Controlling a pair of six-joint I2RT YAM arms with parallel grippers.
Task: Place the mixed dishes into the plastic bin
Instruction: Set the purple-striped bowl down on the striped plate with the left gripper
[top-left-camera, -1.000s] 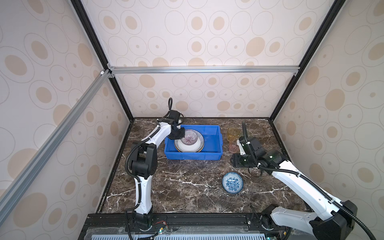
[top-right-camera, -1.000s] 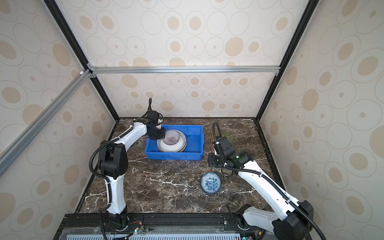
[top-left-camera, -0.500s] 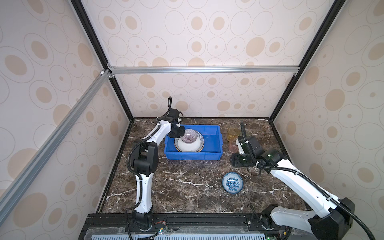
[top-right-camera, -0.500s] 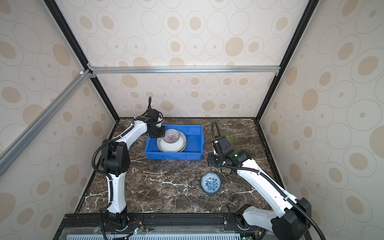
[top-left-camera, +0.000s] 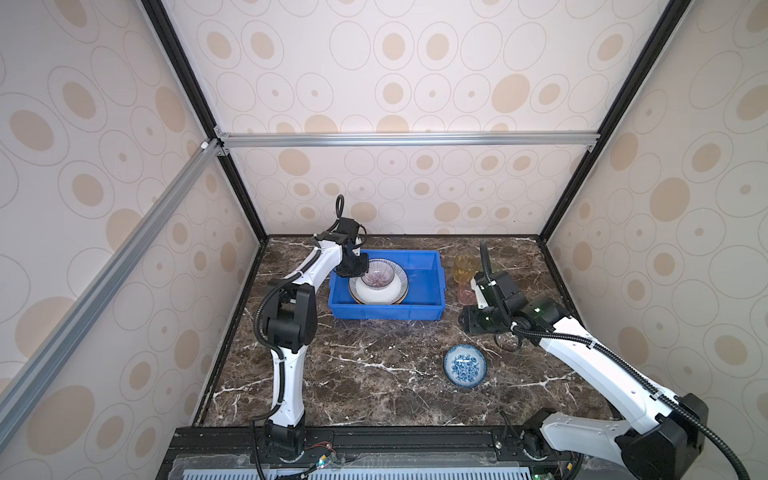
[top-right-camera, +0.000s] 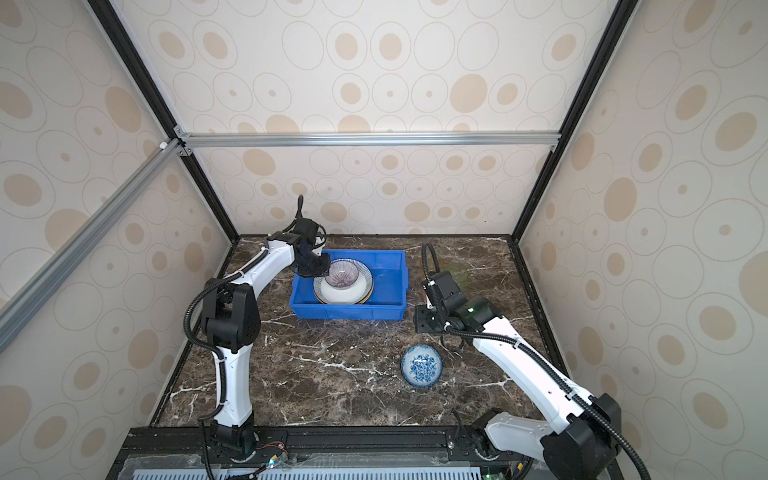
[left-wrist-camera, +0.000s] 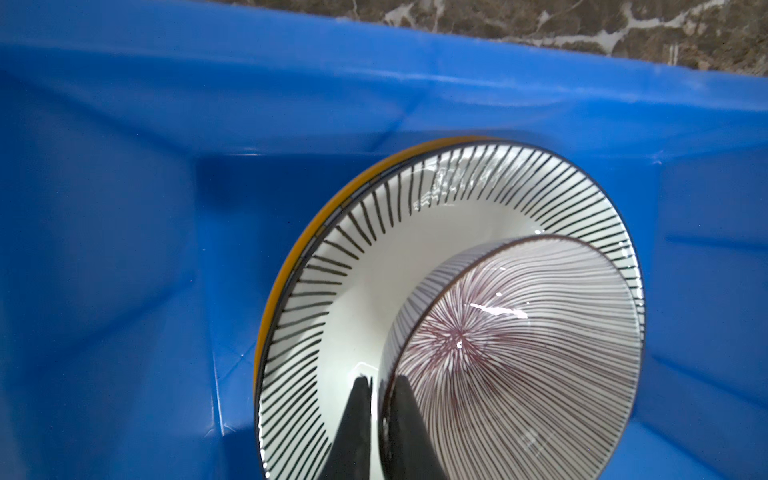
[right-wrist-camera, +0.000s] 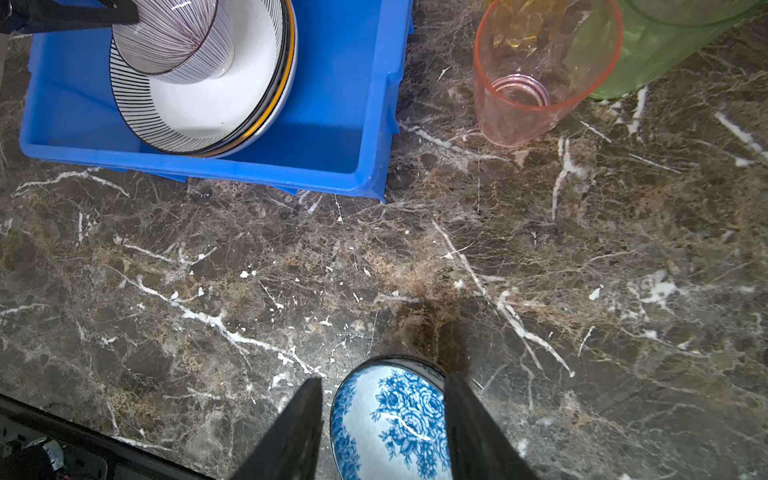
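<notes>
Dark brown, white-veined marble tabletop (top-left-camera: 374, 374) inside a booth walled in cream wallpaper with tan ovals (top-left-camera: 395, 83). A bright blue rectangular plastic bin (top-left-camera: 386, 312) near the back holds a striped-rim plate (left-wrist-camera: 374, 257) under a purple-rayed bowl (top-left-camera: 377, 275); the left gripper (left-wrist-camera: 381, 380) narrowly straddles the bowl's rim, grip unclear. The right gripper (right-wrist-camera: 382, 380) gapes empty near a blue floral bowl (top-left-camera: 464, 365)

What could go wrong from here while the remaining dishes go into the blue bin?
1. The left pincer straddles the rim of the purple-rayed bowl, which sits off-centre on the striped-rim plate. A crooked pull-away could tip or drag the bowl.
2. The pink tumbler, yellow tumbler and green tumbler stand close together. Grabbing one may topple another.
</notes>
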